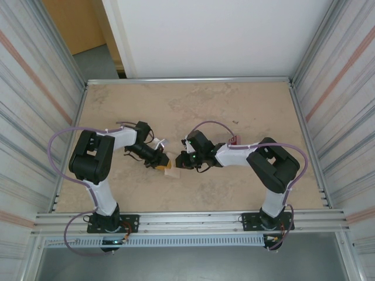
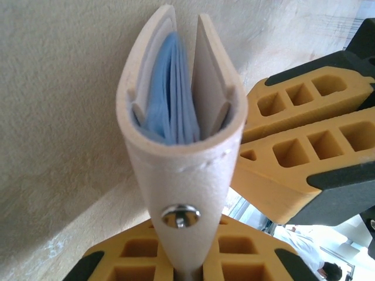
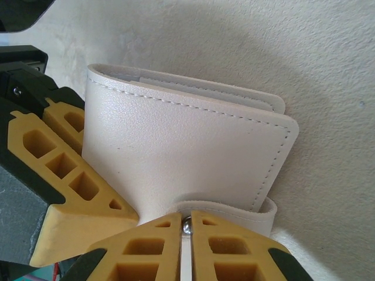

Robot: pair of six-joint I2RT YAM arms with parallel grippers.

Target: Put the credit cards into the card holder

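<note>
- Card holder (image 1: 170, 170): centre of the top frame, between the two arm tips, over the lower middle of the table (image 1: 246, 111); you cannot tell whether it rests on the surface or hangs just above it
- Left gripper (image 2: 184, 249): bottom edge of its wrist frame, fingers drawn in on the narrow beige tab carrying the metal snap stud (image 2: 180, 215); clamped on the card holder
- Right gripper (image 3: 186, 231): bottom centre of its wrist frame, fingers pressed together with a thin beige strap and a metal stud nipped between them; also clamped on the card holder
- You cannot tell whether both grippers pinch the same strap
- The holder is folded nearly shut; in the left wrist frame the two covers stand close, with the pale blue pockets (image 2: 170, 99) packed into the gap at upper centre
- Handling, judged: light, with soft covers that flex at the fold; the tab looks floppy, so a hold on it alone will likely let the body swing and twist
- Grip, judged: take one cover near its free edge and keep the other gripper on the tab or the opposite cover, so you can spread the fold; squeezing across both covers would close the pocket mouths
- Credit cards, judged from the task alone: thin, stiff and slippery; pinch a short edge and feed them edge-on into a pocket
</note>
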